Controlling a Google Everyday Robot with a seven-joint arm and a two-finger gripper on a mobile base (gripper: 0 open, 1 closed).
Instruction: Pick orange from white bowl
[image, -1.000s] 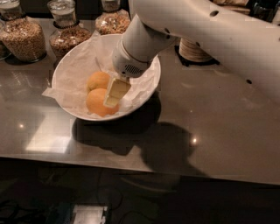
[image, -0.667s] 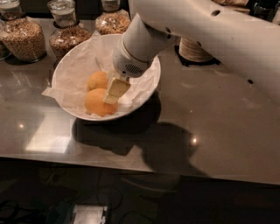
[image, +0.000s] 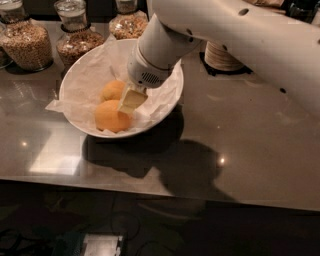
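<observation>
The table (image: 250, 145) in front of you is a dark, glossy slab catching a few spots of light. Along its far edge stand three glass jars of grains or nuts: the left jar (image: 27, 45), the middle jar (image: 75, 37) and the right jar (image: 129, 24), partly hidden behind the arm. The white bowl (image: 67, 82) sits just in front of the jars, wide and shallow, lined with crumpled white paper (image: 87, 75) whose corner sticks out over the left rim. Two oranges lie inside it, close together: the near orange (image: 110, 117) toward the front wall and the far orange (image: 112, 90) just behind it. Your white arm (image: 240, 35) reaches in from the upper right, and the end effector (image: 131, 100) is down inside the bowl, its pale yellowish tip against the upper right side of the near orange, beside the far one. You cannot tell whether the end effector is open, closed or gripping the fruit. To the right of the bowl a ribbed round stack (image: 225, 55) stands behind the arm. A broad shadow (image: 165, 160) spreads across the table below the bowl.
</observation>
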